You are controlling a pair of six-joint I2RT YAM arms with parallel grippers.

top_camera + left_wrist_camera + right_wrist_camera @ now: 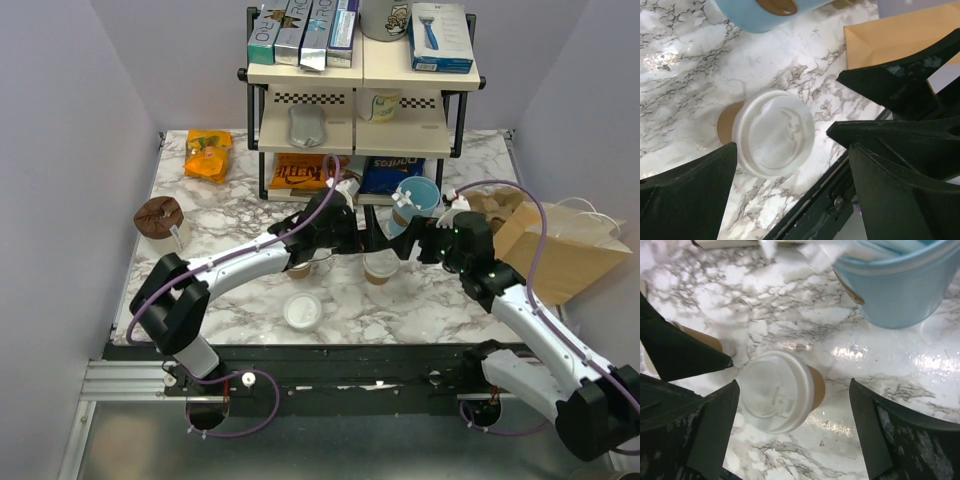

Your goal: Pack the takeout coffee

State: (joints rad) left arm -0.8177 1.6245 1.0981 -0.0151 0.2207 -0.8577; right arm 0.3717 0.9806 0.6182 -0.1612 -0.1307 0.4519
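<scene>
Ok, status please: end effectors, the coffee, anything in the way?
Left end effector open, right end effector open, both over the takeout coffee. Upright, lid on, not gripped. Light-blue cup close by, not touching.

A white marble-patterned worktop [440, 305] with grey veins filled the middle, boxed in by plain pale lilac walls [70, 150] at 9, 12 and 3 o'clock. A rack [330, 73] with a black frame and three cream shelves stood at 12 o'clock against the far wall. Light left bright glare [940, 362] on the glossy surface. A grey metal rail [120, 378] ran along the 6 o'clock edge.
</scene>
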